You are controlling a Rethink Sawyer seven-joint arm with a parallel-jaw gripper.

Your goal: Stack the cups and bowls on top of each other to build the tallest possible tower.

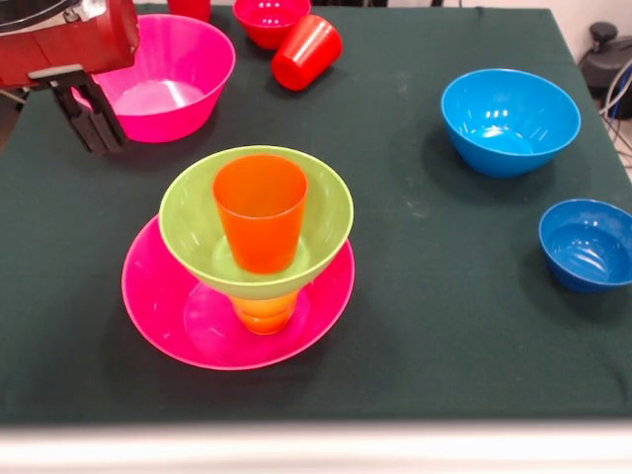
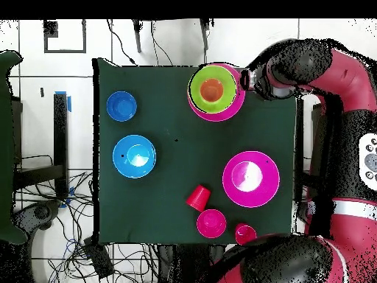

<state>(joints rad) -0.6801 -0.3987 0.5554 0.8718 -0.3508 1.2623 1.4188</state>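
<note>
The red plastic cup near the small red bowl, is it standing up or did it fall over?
Fallen over. The glossy red plastic cup lies on its side on the dark green tablecloth, beside the small red bowl.

The tower [image 1: 247, 267] stands near the front edge of the table [image 1: 434, 326], left of middle: a wide plate [image 1: 168, 306] at the bottom, a cup [image 1: 265, 314] on it, a bowl [image 1: 193, 217] on that cup, another cup [image 1: 260, 209] upright inside it. Behind and to the left sits a big bowl [image 1: 173, 74], with the gripper [image 1: 91, 120] just before its left rim. Behind the tower a cup on its side [image 1: 306, 51] lies against a small bowl [image 1: 269, 20]. Two more bowls sit well to the right, the larger [image 1: 510, 120] behind the smaller [image 1: 589, 245].
</note>
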